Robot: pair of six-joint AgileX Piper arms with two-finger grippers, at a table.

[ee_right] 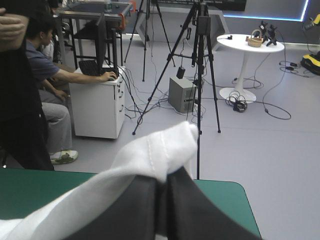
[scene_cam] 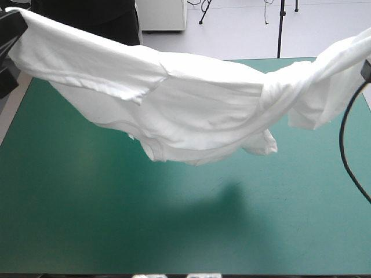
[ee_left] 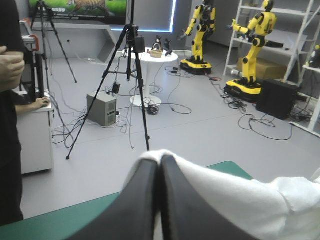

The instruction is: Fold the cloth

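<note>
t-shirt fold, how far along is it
Done: the T-shirt is off the table, with the left gripper and right gripper each shut on an end. In hand: it hangs stretched between them, sagging and bunched in the middle. Left: laying it out flat and every fold; no neat fold shows yet.

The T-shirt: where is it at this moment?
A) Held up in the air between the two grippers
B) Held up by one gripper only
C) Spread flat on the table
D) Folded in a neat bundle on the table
A: the left gripper and the right gripper each pinch an end of the T-shirt, which sags between them above the table and casts a shadow on the teal-green cover.
</note>
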